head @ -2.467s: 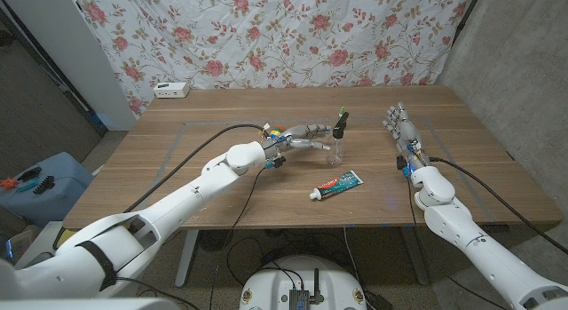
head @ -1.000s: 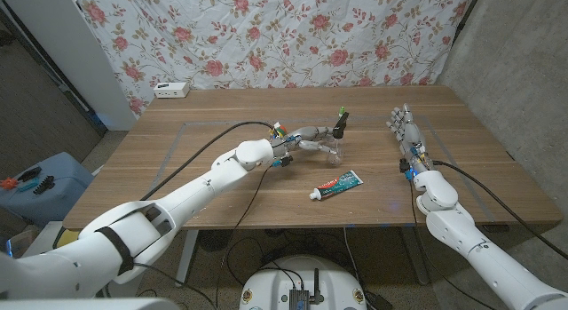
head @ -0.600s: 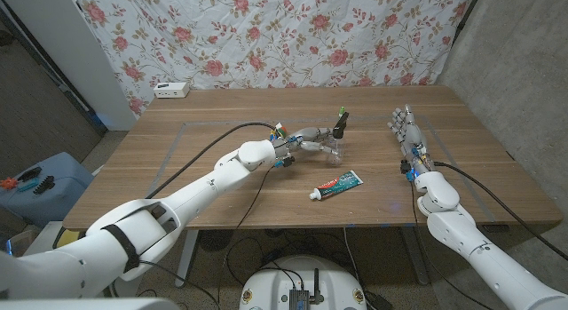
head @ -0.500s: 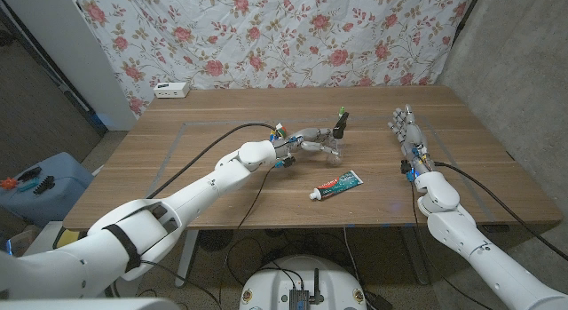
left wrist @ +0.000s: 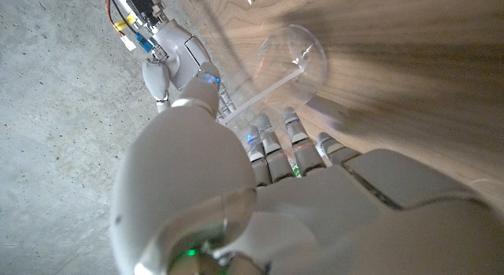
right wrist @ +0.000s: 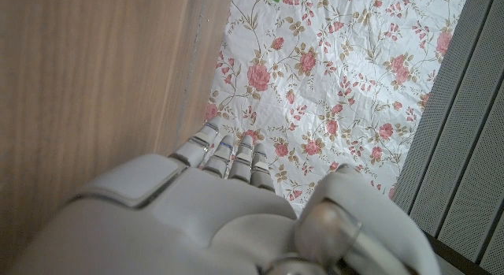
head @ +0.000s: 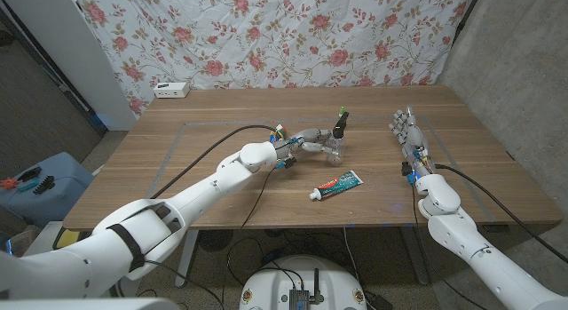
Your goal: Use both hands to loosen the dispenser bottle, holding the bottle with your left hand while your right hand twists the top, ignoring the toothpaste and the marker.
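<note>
Rose-patterned cloth (head: 293, 35) hangs behind the wooden tabletop (head: 253, 199), and on that tabletop, near its middle, stands the small clear plastic dispenser bottle with a black pump top (head: 335, 139); the fingers (head: 319, 143) of the left hand (head: 306, 140) reach to the bottle's clear body from its left side, and in the left wrist view those fingers (left wrist: 272, 141) curl toward the bottle (left wrist: 291, 58), seen there from its round clear base with the dip tube running through it; whether they actually clamp the bottle or only touch it I cannot tell; the left arm stretches back from the hand across the tabletop toward the near left corner, a black cable trailing along it; the right hand (head: 409, 132) stands well apart from the bottle, toward the right side of the tabletop, its fingers (head: 404, 122) extended, slightly spread and holding nothing; the right wrist view shows the same straight fingers (right wrist: 228, 153) pointing toward the floral cloth; a red, white and green toothpaste tube (head: 337, 185) lies on the tabletop just nearer than the bottle, between the two arms; a small white box (head: 170, 90) sits at the far left edge of the tabletop.
</note>
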`<state>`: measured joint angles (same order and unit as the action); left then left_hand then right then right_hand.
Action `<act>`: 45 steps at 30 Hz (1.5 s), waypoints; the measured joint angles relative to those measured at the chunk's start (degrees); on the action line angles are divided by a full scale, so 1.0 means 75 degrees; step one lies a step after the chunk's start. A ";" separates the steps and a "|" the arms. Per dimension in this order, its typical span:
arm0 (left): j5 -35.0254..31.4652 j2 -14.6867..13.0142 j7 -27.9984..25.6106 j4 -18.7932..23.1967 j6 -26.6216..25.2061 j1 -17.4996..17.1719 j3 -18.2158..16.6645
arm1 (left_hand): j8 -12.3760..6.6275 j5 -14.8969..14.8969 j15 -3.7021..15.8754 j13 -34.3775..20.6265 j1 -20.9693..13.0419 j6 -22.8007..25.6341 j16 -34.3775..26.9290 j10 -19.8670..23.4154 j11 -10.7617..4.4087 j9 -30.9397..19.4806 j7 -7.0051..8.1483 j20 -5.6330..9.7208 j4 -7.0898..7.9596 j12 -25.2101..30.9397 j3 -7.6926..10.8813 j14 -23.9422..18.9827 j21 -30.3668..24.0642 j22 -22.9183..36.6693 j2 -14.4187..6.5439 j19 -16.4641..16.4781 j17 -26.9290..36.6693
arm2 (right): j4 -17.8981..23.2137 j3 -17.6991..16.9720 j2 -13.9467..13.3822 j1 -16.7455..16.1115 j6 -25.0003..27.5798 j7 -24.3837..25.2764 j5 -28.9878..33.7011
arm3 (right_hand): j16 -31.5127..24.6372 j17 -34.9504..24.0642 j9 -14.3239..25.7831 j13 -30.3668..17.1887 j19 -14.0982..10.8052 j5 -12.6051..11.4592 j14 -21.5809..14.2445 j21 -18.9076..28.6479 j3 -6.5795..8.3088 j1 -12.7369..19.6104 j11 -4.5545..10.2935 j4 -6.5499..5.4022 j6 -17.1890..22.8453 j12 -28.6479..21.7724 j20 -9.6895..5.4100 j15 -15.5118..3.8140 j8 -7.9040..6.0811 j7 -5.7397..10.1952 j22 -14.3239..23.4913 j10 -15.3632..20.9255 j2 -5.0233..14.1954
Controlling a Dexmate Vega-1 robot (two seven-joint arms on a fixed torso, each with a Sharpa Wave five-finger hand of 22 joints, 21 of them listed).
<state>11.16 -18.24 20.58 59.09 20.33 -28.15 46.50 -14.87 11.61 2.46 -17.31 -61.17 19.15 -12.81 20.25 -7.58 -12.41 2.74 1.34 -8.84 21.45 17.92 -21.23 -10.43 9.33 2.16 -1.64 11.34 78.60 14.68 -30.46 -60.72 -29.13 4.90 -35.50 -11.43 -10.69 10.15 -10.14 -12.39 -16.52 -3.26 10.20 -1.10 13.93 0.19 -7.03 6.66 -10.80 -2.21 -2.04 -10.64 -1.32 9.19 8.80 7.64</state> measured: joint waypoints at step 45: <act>-0.0257 -0.0081 -0.1305 0.0355 0.0234 -0.0440 -0.0303 | -0.1108 -0.0048 0.0081 -0.0593 -0.0426 0.1733 -0.0784 0.1273 0.0009 -0.0177 0.0205 0.0117 -0.0021 0.1101 -0.0089 -0.1580 -0.0080 0.0002 -0.0183 0.1263 0.0563 | 0.0103 0.0124 -0.0090 0.0165 0.0232 -0.0086 0.0098 | 0.0017 0.0000 0.0000 -0.0017 0.0000 -0.0001 0.0000 0.0000 0.0000 -0.0049 0.0001 0.0000 -0.0001 -0.0001 0.0000 0.0000 0.0000 0.0000 0.0000 -0.0001 -0.0010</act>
<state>9.24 -18.85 10.79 61.75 22.09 -31.45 44.23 -23.18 11.25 3.07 -21.75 -64.37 32.14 -18.69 29.80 -7.51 -13.74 4.27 2.22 -9.00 29.71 17.25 -33.08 -11.03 9.34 0.79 7.84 15.57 79.38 15.61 -31.14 -59.49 -27.39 4.25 -34.76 -11.30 -10.69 10.15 -10.27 -12.39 -16.53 -3.26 10.19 -1.10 13.56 0.20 -7.03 6.65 -10.81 -2.21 -2.04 -10.64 -1.33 9.19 8.80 7.56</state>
